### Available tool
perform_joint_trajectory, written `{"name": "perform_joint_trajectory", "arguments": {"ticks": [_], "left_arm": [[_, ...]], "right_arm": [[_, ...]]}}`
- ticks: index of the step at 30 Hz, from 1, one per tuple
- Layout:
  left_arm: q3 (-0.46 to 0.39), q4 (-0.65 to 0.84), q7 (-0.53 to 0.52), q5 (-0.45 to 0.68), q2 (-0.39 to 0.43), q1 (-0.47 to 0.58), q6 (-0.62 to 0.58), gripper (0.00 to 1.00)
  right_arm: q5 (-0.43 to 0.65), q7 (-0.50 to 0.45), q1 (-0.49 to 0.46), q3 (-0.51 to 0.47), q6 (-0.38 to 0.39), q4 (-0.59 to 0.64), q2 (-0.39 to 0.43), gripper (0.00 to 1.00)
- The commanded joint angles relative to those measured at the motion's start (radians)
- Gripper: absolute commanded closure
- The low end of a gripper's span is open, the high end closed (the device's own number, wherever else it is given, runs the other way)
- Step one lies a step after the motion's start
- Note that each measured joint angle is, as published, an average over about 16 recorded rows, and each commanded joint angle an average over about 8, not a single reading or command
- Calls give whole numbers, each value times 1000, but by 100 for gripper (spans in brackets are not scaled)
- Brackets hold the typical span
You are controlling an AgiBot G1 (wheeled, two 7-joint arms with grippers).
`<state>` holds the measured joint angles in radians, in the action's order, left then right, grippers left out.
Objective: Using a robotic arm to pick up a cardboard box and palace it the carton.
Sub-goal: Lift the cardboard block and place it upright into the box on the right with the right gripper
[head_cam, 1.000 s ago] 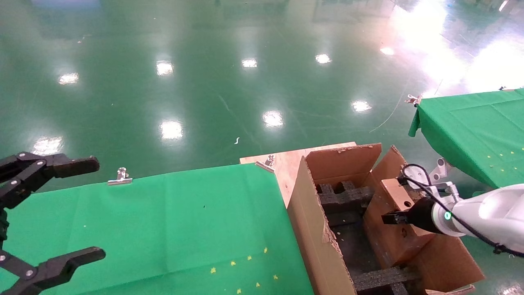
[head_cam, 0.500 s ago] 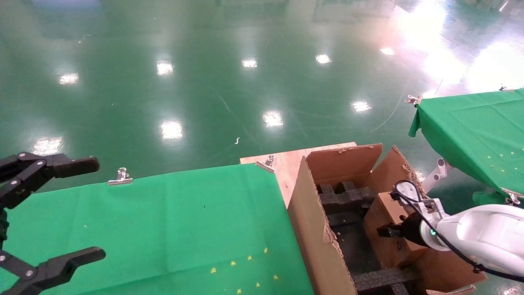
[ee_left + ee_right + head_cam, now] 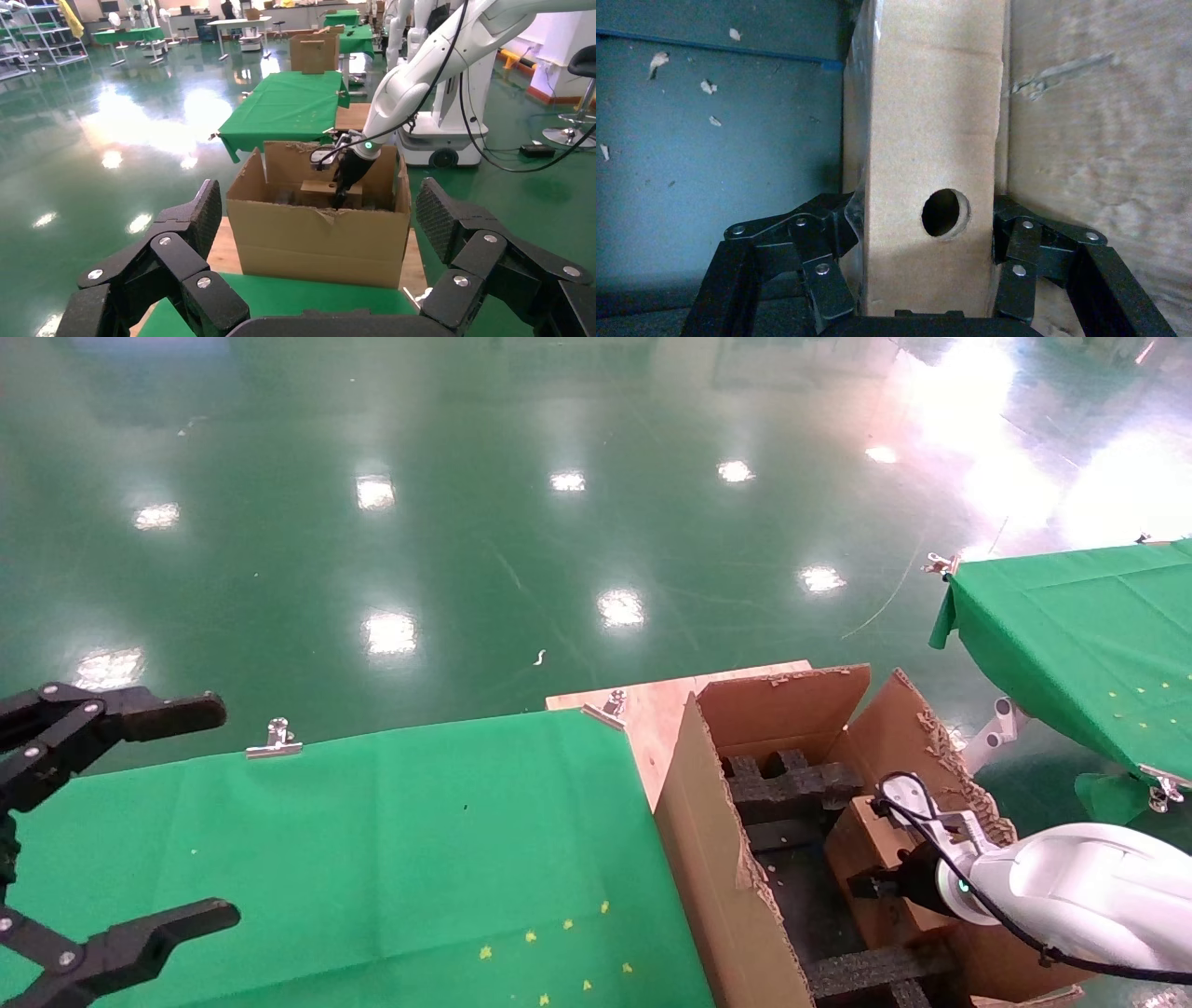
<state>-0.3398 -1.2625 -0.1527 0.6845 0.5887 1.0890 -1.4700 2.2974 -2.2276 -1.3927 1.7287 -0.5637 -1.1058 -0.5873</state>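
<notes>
Floor: glossy green floor (image 3: 521,523) lay behind two tables draped in green cloth (image 3: 372,840), with bare plywood (image 3: 652,705) at the near table's corner.
Right gripper: right gripper (image 3: 926,270) was pinched on the box (image 3: 933,147), its fingers (image 3: 821,246) pressed against the two long sides.
Box: it stood inside the carton (image 3: 717,859), low along the right wall, the face with a round hole toward the wrist camera.
Arm: white arm (image 3: 1080,896) with a green ring reached in over the right flap.
Carton: it stood at the table's right end, flaps up with ragged edges.
Obstacles: black foam (image 3: 792,784) crossed the far end and a second strip the near end; the box was between them, beside the dark floor of the carton.
Left gripper: left gripper (image 3: 316,281) hung spread wide over the table's left edge, well apart from the carton.
Extras: metal clip (image 3: 273,740) held the cloth's far edge.
</notes>
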Motion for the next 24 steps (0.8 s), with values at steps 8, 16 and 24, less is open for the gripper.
{"name": "perform_joint_trajectory", "arguments": {"ticks": [8,16,24], "left_arm": [[0,0,0,0,0,0,0,0],[0,0,0,0,0,0,0,0],[0,0,0,0,0,0,0,0]], "right_arm": [[-11,11,6,4,9,14,-7,0],[-8,10,-2,1,6,7,-2,0],[-1,14,-21,-3,-6,-7,12,0]]}}
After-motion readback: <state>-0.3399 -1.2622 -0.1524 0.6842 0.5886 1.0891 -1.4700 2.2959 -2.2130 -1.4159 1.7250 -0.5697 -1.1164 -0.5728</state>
